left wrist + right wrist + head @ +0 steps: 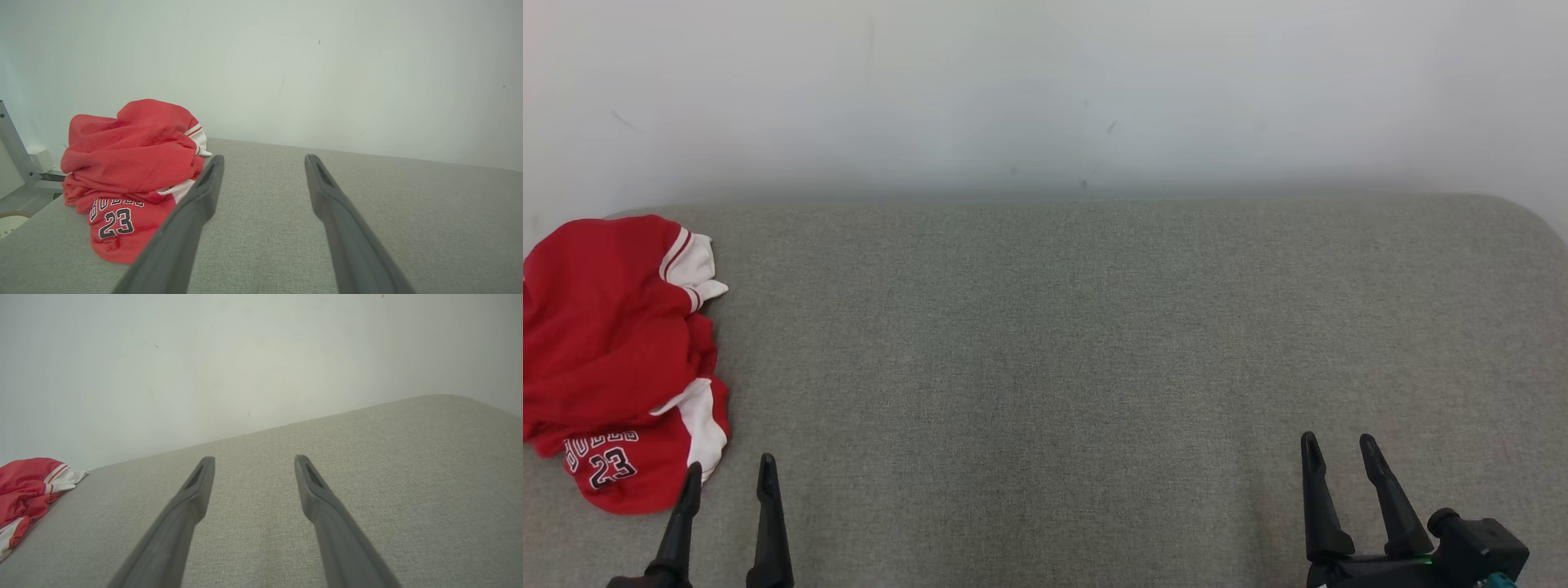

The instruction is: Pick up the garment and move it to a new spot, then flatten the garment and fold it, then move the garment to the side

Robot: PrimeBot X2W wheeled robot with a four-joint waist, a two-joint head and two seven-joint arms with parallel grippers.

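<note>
Garment (613, 359) clipped by head view's left edge; lettering (600, 445) above the 23 partly tucked under a fold. Left gripper (729, 462) body cut off at bottom.

Garment (613, 359) is lying heaped on the cushion (1045, 343), against the left edge of the head frame, middle to lower left. Wall (1045, 82) is running behind the cushion, across the top of the frame. Left gripper (730, 463) is sitting at lower left, jaws pointing up the frame, just beside the garment's near edge. Right gripper (1338, 438) is sitting at lower right, well apart from the garment. In the left wrist frame, a metal bar (14, 143) is standing at far left, beyond the cushion's end.
</note>
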